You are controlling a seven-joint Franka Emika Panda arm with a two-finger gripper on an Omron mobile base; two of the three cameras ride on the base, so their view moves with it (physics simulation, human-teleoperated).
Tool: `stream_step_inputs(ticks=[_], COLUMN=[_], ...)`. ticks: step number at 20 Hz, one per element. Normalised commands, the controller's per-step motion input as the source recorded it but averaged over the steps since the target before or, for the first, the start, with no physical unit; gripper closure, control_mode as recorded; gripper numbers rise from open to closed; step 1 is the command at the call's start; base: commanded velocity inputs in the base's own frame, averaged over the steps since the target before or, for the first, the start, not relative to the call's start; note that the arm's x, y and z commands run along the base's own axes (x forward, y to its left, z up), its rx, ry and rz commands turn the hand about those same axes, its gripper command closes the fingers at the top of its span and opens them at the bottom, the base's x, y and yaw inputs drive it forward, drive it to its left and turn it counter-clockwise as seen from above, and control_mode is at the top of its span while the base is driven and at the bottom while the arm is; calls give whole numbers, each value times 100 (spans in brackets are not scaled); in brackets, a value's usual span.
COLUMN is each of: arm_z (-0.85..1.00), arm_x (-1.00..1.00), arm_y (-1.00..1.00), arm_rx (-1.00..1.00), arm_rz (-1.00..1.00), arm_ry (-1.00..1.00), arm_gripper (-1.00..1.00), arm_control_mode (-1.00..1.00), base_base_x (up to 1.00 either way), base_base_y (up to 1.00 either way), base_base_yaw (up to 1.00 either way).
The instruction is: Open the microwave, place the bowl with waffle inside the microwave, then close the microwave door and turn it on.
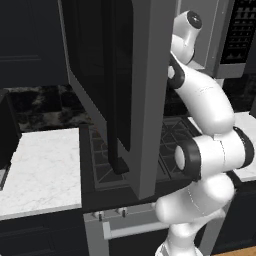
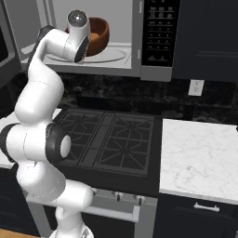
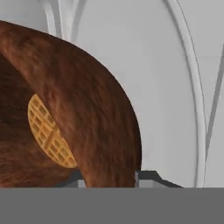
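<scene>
1. The microwave (image 2: 135, 56) hangs above the black gas stove (image 2: 109, 139), and its pale grey interior is exposed.
2. The microwave door (image 1: 112, 85) stands swung wide open, its dark glass and dark vertical handle bar filling the middle of the left base view.
3. The bowl (image 2: 98, 35), reddish-brown and glossy, sits tilted inside the microwave cavity over the round turntable ring, partly hidden behind the arm's wrist in the right base view.
4. The waffle (image 3: 48, 133) lies inside the bowl, a golden grid-patterned disc leaning against the inner wall.
5. In the hand view the bowl's rim runs down between the two fingers (image 3: 146, 177): one dark tip shows on each side of the wooden wall at the bottom of the picture, so the fingers are clamped on the rim.
6. The black button panel (image 2: 160, 30) sits at the right of the cavity.
7. A white marble counter (image 2: 200, 158) lies to the right of the stove; another stretch (image 1: 42, 170) lies to its left.
</scene>
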Motion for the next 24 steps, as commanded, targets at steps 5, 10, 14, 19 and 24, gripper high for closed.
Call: stream_step_inputs(ticks=[5, 10, 14, 19, 24], arm_z=[-12, 0, -5, -5, 22], arm_x=[6, -98, -100, -100, -100], arm_y=[30, 17, 9, 0, -16], arm_rx=[-2, -8, -12, -24, -46], arm_rz=[1, 5, 4, 15, 41], arm_ry=[-10, -24, -21, -20, -29], arm_gripper=[-100, -100, -100, -100, -100], arm_control_mode=[-100, -100, -100, -100, -100], base_base_x=[0, 0, 0, 0, 0], base_base_y=[0, 0, 0, 0, 0], base_base_yaw=[0, 0, 0, 0, 0])
